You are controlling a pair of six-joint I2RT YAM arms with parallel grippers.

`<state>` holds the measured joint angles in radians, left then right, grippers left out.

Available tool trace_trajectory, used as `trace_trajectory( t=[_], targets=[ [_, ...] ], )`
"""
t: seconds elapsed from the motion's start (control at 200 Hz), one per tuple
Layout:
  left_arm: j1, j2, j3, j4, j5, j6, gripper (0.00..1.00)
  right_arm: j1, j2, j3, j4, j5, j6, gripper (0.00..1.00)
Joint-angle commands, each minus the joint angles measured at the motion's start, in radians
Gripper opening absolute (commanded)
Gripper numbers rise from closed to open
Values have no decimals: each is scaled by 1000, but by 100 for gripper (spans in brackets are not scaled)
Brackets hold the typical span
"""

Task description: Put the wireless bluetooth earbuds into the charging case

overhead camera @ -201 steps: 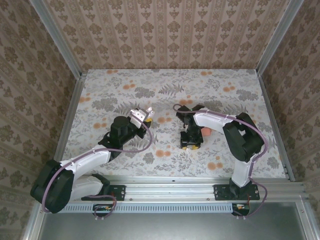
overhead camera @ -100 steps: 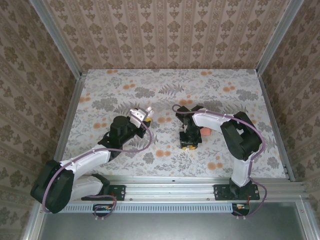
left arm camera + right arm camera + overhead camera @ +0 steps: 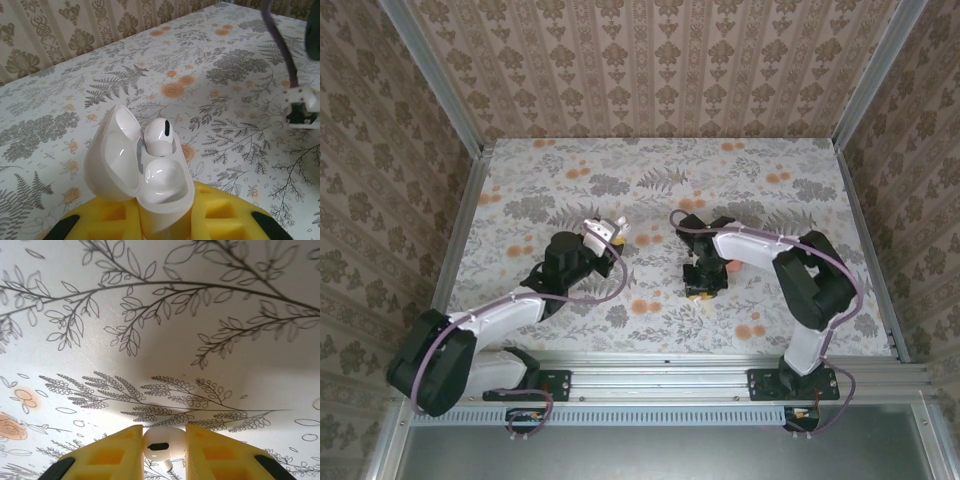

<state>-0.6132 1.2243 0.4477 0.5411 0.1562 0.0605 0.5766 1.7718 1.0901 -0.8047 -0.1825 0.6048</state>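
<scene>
Noting the right gripper (image 3: 162,447) first: its yellow padded fingers (image 3: 107,452) pinch a small white plastic earbud (image 3: 160,442) over the fern-printed tablecloth (image 3: 150,315); we cannot tell whether it touches the cloth. The left gripper (image 3: 165,227) clamps the base of a glossy white pill-shaped plastic charging case (image 3: 167,200), whose lid (image 3: 112,155) is swung open to the left. We see a second white earbud (image 3: 159,137) seated in the case's far socket. In the top view, the grippers sit near each other at mid-table, apart.

Black-jointed arms (image 3: 505,312) wear white shells, purple cables (image 3: 280,42) and yellow end effector fingers (image 3: 107,455).
</scene>
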Motion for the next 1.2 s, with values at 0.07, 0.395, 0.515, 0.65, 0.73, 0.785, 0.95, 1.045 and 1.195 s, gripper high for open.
trace_trajectory(
  t=[0.07,0.395,0.515,0.65,0.73,0.785,0.95,1.045,1.195],
  targets=[
    [0,92,-44,190,89,-22,3,-2,-169,-106,204,57,95,23],
    [-11,249,-60,459,246,-46,3,-3,-419,-247,562,118,63,22],
    [-17,260,-51,494,280,-41,3,-1,-536,-305,690,162,21,22],
    [-29,273,-31,516,311,-40,3,-1,-634,-358,828,200,-29,22],
    [-35,276,-16,524,326,-46,3,-1,-658,-380,922,196,-54,22],
    [-38,274,-3,524,333,-52,3,-1,-664,-389,974,186,-65,22],
    [-42,267,25,523,347,-75,4,7,-645,-393,1096,145,-87,21],
    [-43,258,37,520,352,-89,4,26,-627,-392,1146,136,-105,21],
    [-48,251,51,518,356,-104,4,56,-591,-376,1190,143,-125,21]
  ],
)
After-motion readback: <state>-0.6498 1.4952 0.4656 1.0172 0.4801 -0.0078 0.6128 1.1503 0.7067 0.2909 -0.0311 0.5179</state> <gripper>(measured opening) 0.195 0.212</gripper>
